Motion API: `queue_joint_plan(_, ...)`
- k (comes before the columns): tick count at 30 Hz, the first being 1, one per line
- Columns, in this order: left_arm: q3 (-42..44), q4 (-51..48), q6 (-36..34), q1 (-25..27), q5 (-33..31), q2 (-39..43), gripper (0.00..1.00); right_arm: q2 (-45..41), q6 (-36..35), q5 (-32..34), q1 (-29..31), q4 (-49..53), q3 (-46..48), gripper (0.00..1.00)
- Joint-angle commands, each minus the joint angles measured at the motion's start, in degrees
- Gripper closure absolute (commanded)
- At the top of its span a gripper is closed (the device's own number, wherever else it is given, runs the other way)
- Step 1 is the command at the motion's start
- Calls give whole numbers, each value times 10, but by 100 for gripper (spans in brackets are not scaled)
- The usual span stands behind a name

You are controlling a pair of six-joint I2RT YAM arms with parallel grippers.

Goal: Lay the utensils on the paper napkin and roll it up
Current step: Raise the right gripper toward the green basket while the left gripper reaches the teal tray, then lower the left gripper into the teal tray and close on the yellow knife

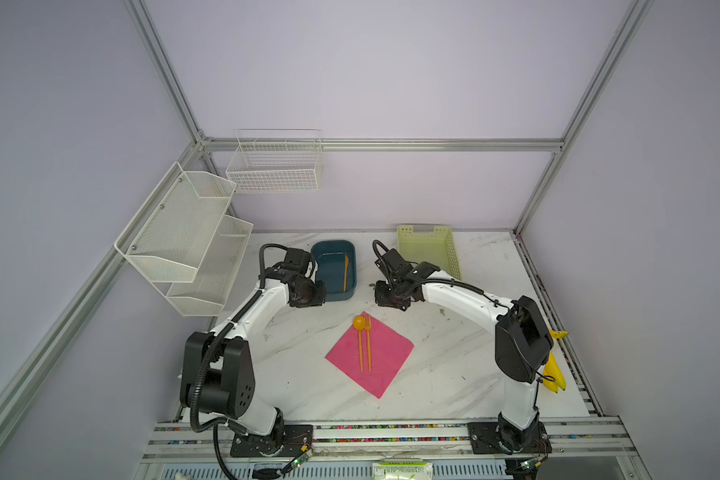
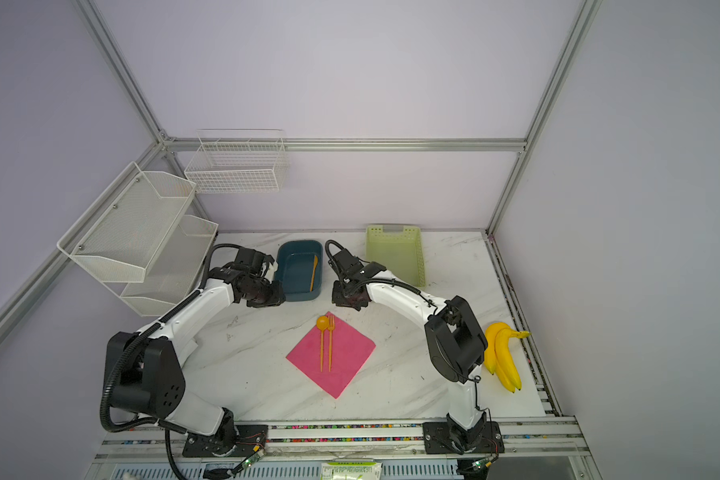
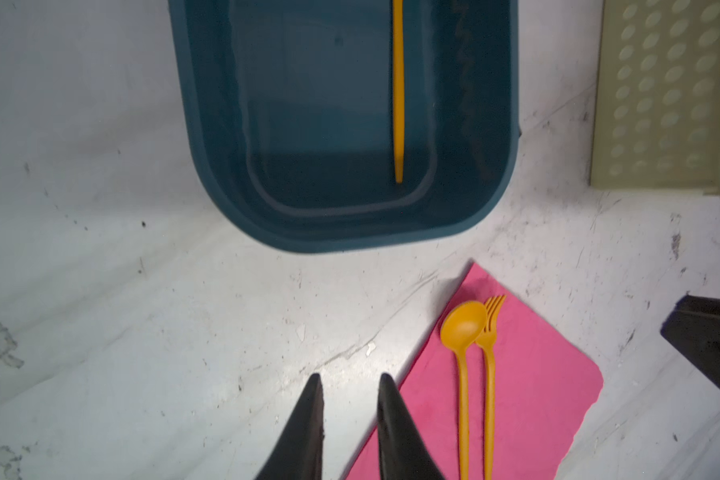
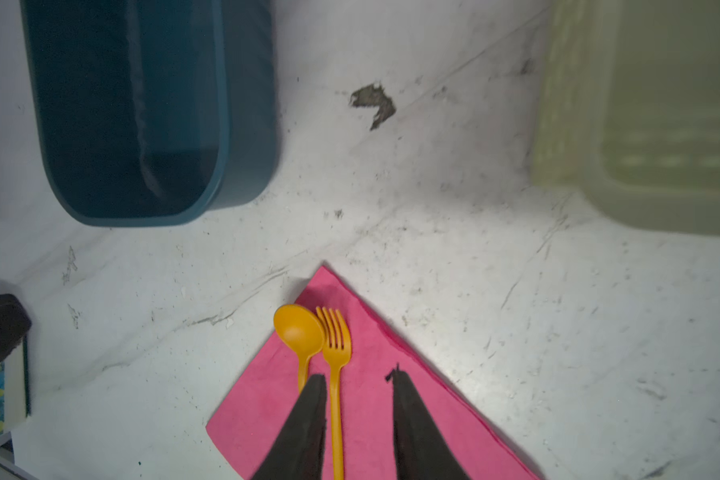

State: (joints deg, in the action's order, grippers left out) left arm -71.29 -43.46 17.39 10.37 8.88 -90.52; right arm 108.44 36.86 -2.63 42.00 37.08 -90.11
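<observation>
The pink paper napkin (image 1: 385, 357) lies flat like a diamond at the table's middle. An orange spoon (image 1: 359, 322) and fork (image 1: 368, 332) rest side by side on its left half, heads at the far corner. The orange knife (image 1: 345, 272) lies inside the dark blue tub (image 1: 333, 245). My left gripper (image 3: 351, 378) hovers open and empty beside the tub's near end, over bare table by the napkin's left edge. My right gripper (image 4: 358, 374) hangs open above the napkin's far corner; the fork handle (image 4: 336, 415) shows far below between its fingers, not gripped.
A pale green perforated basket (image 1: 429, 249) stands at the back right. Bananas (image 2: 504, 353) lie by the right arm's base. White mesh shelves (image 1: 184, 237) and a wire basket (image 1: 275, 166) hang on the left and back walls. A white printed packet (image 1: 400, 471) sits below the front rail.
</observation>
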Motion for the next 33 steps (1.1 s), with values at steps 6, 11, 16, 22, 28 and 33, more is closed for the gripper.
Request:
queue_joint_plan(6, -217, -46, 1, 30, -34, -118, 76, -62, -49, -3, -38, 4, 44, 69)
queue_joint_plan(11, -313, -68, 1, 50, -47, -201, 75, -80, -61, -5, -58, 2, 60, 69)
queue_joint_plan(16, -395, -99, -5, 74, -90, -279, 74, -96, -74, -12, -82, -3, 80, 69)
queue_joint_plan(22, -452, -120, -13, 83, -121, -347, 73, -111, -84, -24, -112, -12, 103, 69)
queue_joint_plan(28, -498, -131, -19, 83, -118, -399, 73, -108, -94, -35, -135, -19, 114, 69)
queue_joint_plan(33, -531, -135, -20, 83, -108, -436, 72, -100, -104, -42, -149, -19, 111, 69)
